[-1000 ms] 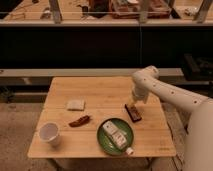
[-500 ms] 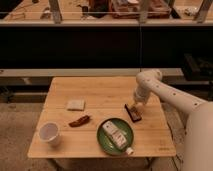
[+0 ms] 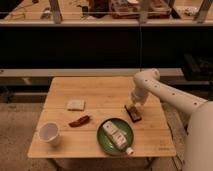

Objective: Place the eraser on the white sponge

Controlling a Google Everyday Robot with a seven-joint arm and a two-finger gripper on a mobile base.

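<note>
The eraser (image 3: pixel 133 113), a small dark block with reddish edges, lies on the wooden table (image 3: pixel 100 90) right of centre. My gripper (image 3: pixel 133 106) hangs from the white arm directly over the eraser's far end, at or just above it. The white sponge (image 3: pixel 76 104), a flat off-white pad, lies on the left part of the table, well away from the gripper.
A curved red-brown chili-like thing (image 3: pixel 79 121) lies just in front of the sponge. A white paper cup (image 3: pixel 49 133) stands at the front left. A green plate (image 3: pixel 116 135) at the front centre holds a white bottle-like item (image 3: pixel 116 135). A dark counter runs behind the table.
The gripper has lowered and shifted slightly left toward the eraser. The eraser, the sponge and the other things have not moved.
</note>
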